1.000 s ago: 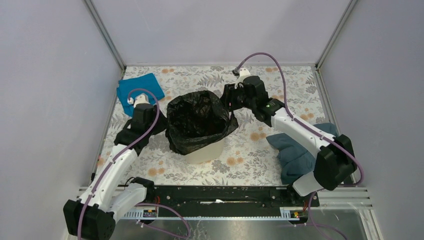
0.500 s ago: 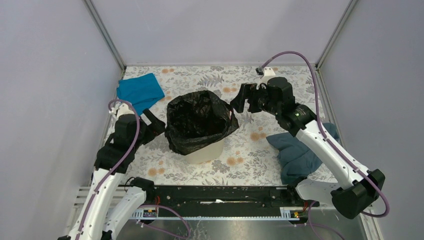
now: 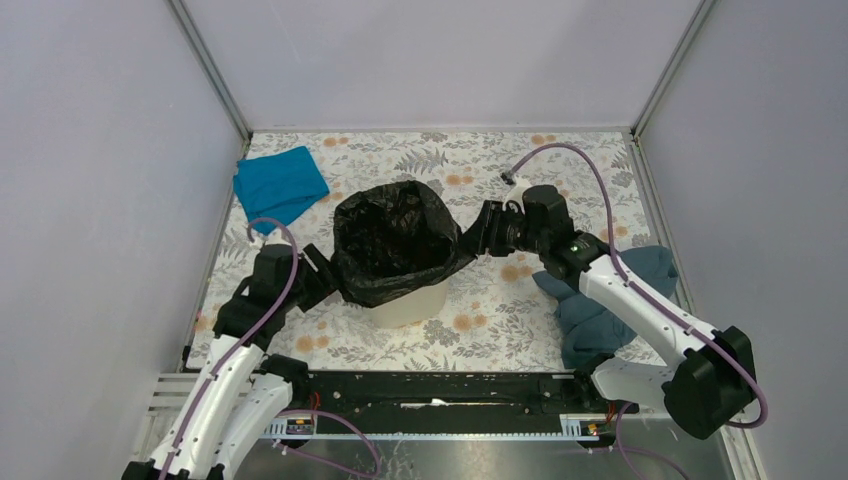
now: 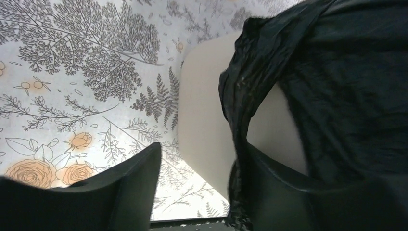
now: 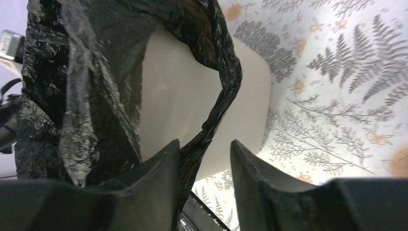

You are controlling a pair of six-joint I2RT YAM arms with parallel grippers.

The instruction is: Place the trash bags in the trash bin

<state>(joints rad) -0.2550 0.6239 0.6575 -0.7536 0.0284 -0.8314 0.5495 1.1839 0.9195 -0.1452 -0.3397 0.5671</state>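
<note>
The black trash bag (image 3: pixel 390 238) lines the beige trash bin (image 3: pixel 412 306), its mouth wide and its hem draped down over the outside. My left gripper (image 3: pixel 318 276) is low at the bin's left side. In the left wrist view it (image 4: pixel 199 180) stands open, the bag's hanging hem (image 4: pixel 240 120) brushing the right finger (image 4: pixel 274 187) in front of the bin wall (image 4: pixel 207 110). My right gripper (image 3: pixel 486 232) is at the bag's right side. Its jaws (image 5: pixel 204 166) are open with a strip of bag hem (image 5: pixel 221 106) between them, lying against the left finger (image 5: pixel 161 178).
A bright blue cloth (image 3: pixel 281 184) lies at the back left of the floral table. A dark blue-grey cloth (image 3: pixel 598 300) lies at the right under my right arm. Grey walls close in three sides; a black rail (image 3: pixel 440 392) runs along the near edge.
Both grippers left the bag's upper rim, swung outward with jaws wide, then came back lower at the bin's sides with jaws narrower. The bag stayed on the bin.
</note>
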